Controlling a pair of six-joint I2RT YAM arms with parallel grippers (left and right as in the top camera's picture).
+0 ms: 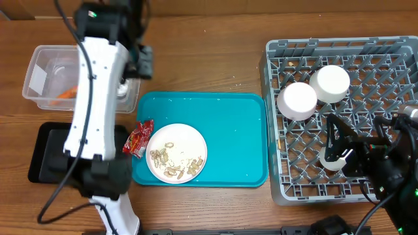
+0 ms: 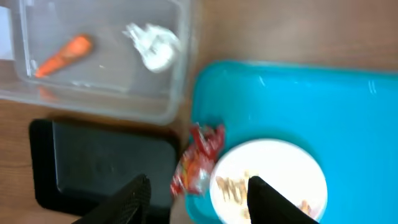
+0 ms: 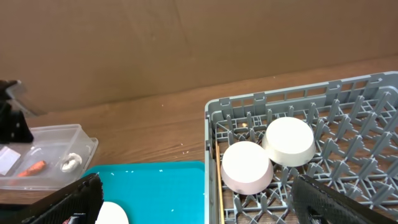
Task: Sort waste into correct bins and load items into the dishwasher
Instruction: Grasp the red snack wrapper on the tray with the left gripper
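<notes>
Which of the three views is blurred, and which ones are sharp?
Left wrist: blurred all over, carrot piece and red wrapper smeared. Overhead: sharp, scraps on the plate distinct. Right wrist: white bowls sharp, its own fingers dark and soft.

This looked like a robotics lab bench staged as a kitchen: a wood-grain surface [image 1: 209,59] bore a grey dish rack [image 1: 339,44], a teal tray [image 1: 235,137] and a clear tub [image 1: 39,65]. The cabled left arm [image 1: 96,91] and right arm [image 1: 388,163] stood over it, and a plain brown panel [image 3: 155,50] backed it.

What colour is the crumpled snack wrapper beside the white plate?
Red crumpled snack wrapper; left wrist view best.
</notes>
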